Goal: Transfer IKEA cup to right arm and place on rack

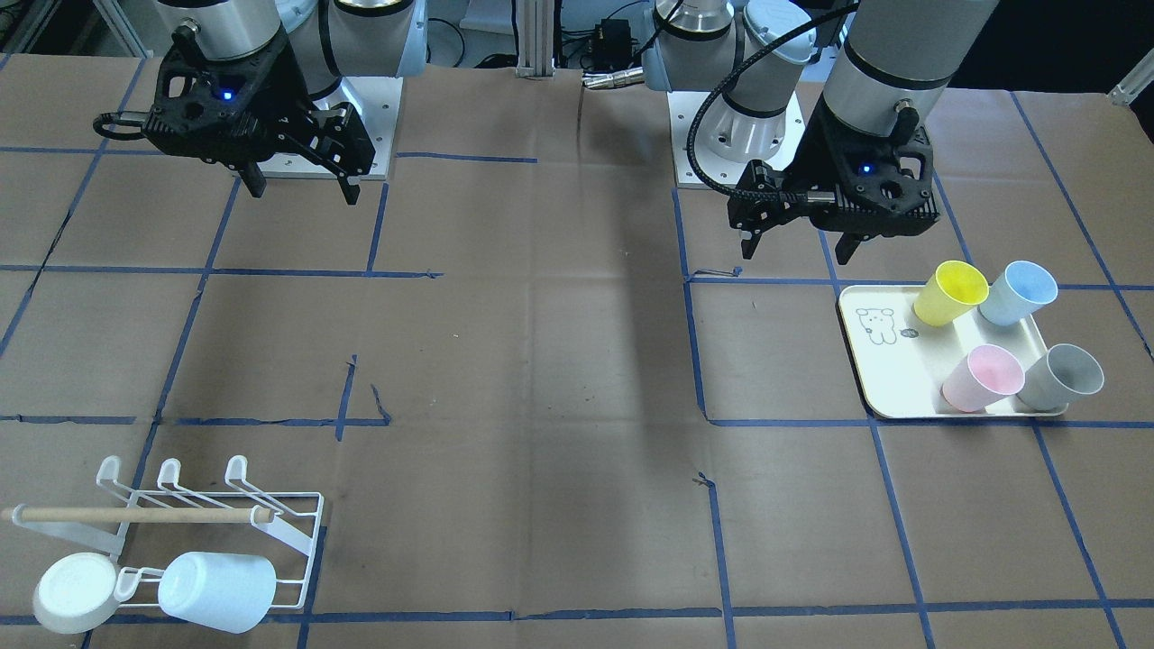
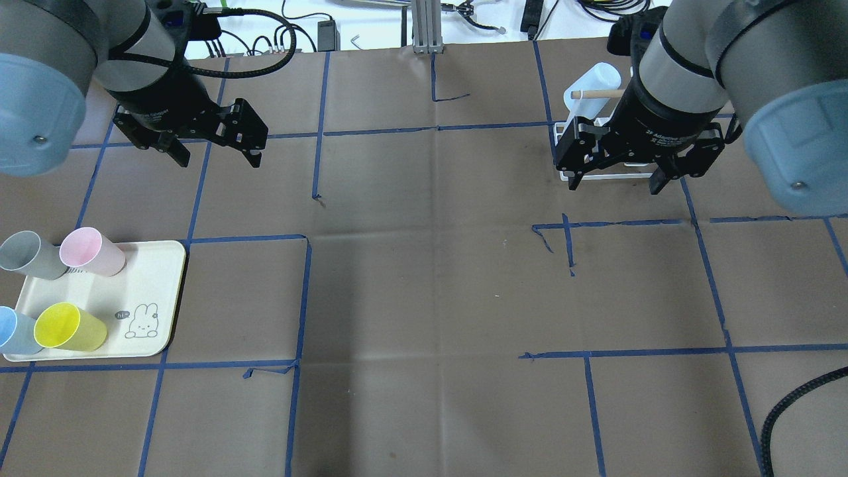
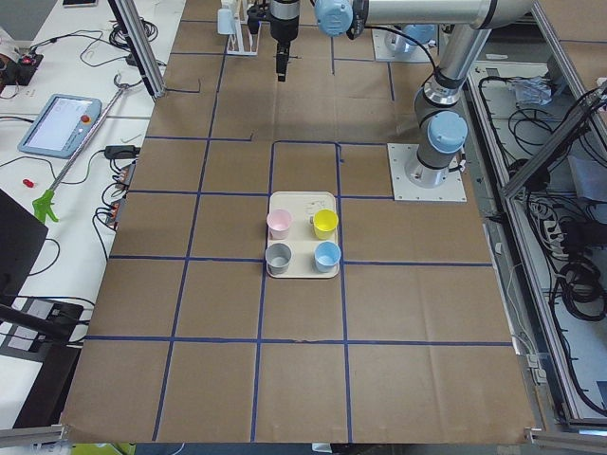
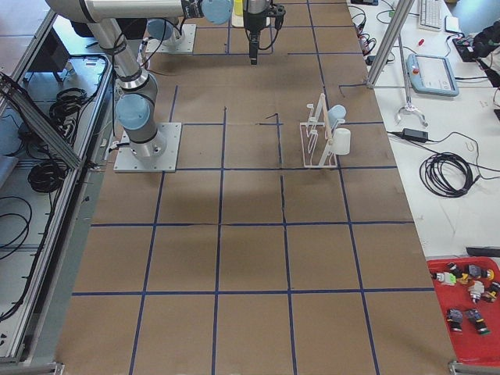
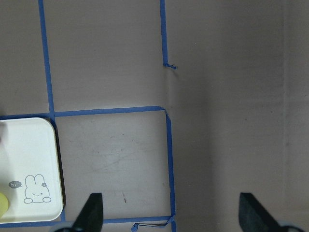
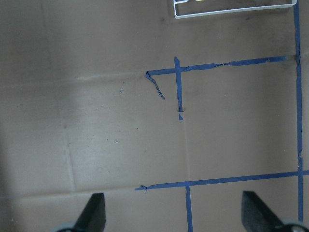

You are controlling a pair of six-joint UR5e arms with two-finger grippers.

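**Pastel plastic, mostly unmoved: two hung, four to go**

You have four cups standing mouth-up on the tray (image 1: 888, 383) at the robot's left: the yellow cup (image 1: 951, 293), blue cup (image 1: 1019, 293), pink cup (image 1: 983, 379) and grey cup (image 1: 1062, 377). None of them is in a grip.

The rack (image 1: 287, 534) sits well apart from them, at the robot's far right corner. It already carries two pale cups on its near pegs. One lies on its side (image 1: 218, 590) and the other shows you its base (image 1: 77, 592). The three pegs on its other side look bare from the front, and the dowel (image 1: 135, 515) lies across the frame.

The left gripper (image 1: 798, 243) hangs high above the table near the tray but off to one side. Its jaws are spread with nothing between them. The right gripper (image 1: 305, 191) hovers above bare paper near the rack, its jaws also wide and empty.

My read is that you are between rounds. For the next cup everything is left: the left arm's pick from the tray, the hand-over mid-table, and the right arm's hang on a free peg. I cannot tell which of the four goes next.
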